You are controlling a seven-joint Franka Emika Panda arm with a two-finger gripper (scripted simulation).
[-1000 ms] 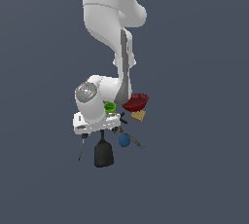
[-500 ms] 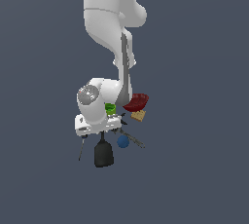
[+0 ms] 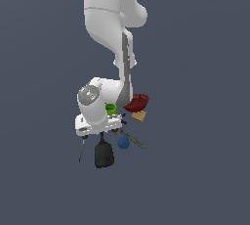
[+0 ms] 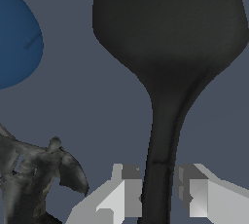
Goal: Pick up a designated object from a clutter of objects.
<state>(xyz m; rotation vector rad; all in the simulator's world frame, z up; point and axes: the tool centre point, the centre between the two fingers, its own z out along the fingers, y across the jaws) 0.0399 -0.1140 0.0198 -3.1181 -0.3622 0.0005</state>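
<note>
The long thin handle of the black flat-bladed spatula (image 4: 165, 47) is between the grey gripper (image 4: 158, 196) fingers, but it is not lifted yet

Both renders are dim and evenly lit with soft highlights on the white arm (image 3: 110, 23) and no cast shadows on the flat grey-blue ground, the exterior view sharp but small in detail, the wrist view coarse and blurred, the spatula (image 4: 165, 47) nearly featureless black.
</note>
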